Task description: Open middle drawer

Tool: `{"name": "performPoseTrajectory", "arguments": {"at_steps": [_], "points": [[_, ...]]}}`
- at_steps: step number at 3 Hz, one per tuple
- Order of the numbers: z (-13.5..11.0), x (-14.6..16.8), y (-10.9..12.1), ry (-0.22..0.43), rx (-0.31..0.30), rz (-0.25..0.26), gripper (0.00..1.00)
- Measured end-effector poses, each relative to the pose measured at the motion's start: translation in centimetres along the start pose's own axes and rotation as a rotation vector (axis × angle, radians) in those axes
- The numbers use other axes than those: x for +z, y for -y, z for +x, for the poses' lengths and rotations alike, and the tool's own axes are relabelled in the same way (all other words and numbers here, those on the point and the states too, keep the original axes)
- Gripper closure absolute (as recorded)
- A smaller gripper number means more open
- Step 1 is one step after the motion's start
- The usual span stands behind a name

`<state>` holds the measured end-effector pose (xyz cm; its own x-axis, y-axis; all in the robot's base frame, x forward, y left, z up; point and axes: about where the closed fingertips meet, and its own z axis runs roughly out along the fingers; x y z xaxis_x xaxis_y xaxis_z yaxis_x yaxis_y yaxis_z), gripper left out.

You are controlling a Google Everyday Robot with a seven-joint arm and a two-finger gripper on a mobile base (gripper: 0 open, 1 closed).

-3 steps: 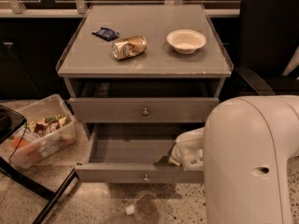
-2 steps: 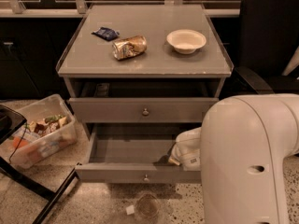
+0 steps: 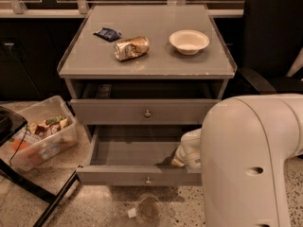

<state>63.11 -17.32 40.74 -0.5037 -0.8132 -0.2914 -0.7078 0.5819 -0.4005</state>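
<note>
Only the big white arm [image 3: 251, 164] has moved, and just a tiny bit to the left. The drawers sit right where they were a second ago. That arm fills the lower right corner and hides the right end of what is behind it.

Next in size is the grey cabinet [image 3: 151, 65]. It has a flat top with a bowl [image 3: 189, 41] and a squashed can [image 3: 131, 48] on it. A clear plastic box [image 3: 42, 136] of odds and ends sits on the floor to the left.

Under the top, the upper drawer [image 3: 109, 112] is out a little. Below it, the middle drawer [image 3: 128, 150] is pulled far out toward us, so it looks nearly all the way open. What I can see of its floor is bare.

The gripper [image 3: 181, 159] is down inside the middle drawer. It is on the right side, close behind the drawer's front board. I cannot tell how wide it is open, or if it has hold of anything.

Smallest is the round metal knob [image 3: 148, 179] in the middle of the drawer's front.

I think this drawer is hard and stiff, not easy to break. It is likely light, since it looks empty. It should slide straight out and nowhere else, so a pull must go straight back. The knob is the best place to grab. It is small, smooth and shiny, though, so a grip could slip off it. The top edge of the front board looks like another good place to hook and pull.
</note>
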Motion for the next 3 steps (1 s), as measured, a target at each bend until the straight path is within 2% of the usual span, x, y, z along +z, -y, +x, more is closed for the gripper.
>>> {"name": "performPoseTrajectory", "arguments": {"at_steps": [2, 3], "points": [[-0.3, -0.7, 0.3, 0.000, 0.000, 0.000, 0.65], [0.8, -1.4, 0.9, 0.037, 0.043, 0.018, 0.88]]}}
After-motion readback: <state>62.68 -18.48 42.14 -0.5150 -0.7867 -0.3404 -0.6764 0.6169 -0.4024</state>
